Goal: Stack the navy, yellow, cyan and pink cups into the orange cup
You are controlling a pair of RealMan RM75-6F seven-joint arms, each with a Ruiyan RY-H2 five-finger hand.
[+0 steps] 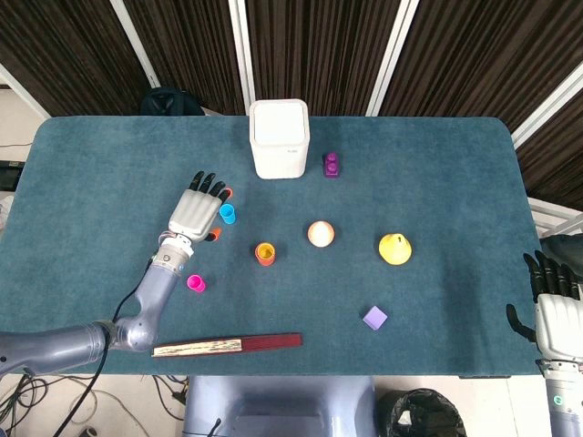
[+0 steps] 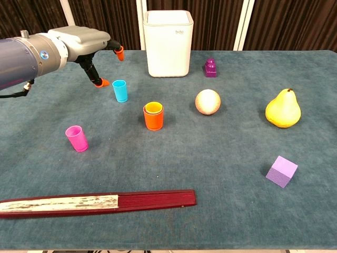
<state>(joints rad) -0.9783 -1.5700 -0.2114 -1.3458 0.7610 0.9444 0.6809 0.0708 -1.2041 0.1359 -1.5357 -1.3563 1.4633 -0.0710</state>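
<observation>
Left hand (image 2: pixel 79 42): upper left of the chest view, above the table (image 2: pixel 221 211), fingers spread, holding nothing.
Cyan cup (image 2: pixel 120 90): upright, just right of the left hand's orange-tipped thumb (image 2: pixel 101 83), apparently apart from it; upper left of centre.
Orange cup (image 2: pixel 153 118): upright near frame centre, lower right of the cyan cup, with the yellow cup (image 2: pixel 153 108) nested inside.
Pink cup (image 2: pixel 77 138): upright, left of centre, well below the left hand.
Navy cup: cannot tell where.
Right hand (image 1: pixel 549 305): lower right corner of the head view, off the table edge, fingers apart, empty.
Nearby: white bin (image 2: pixel 168 43), ball (image 2: pixel 207 101), pear (image 2: pixel 283 109).
</observation>
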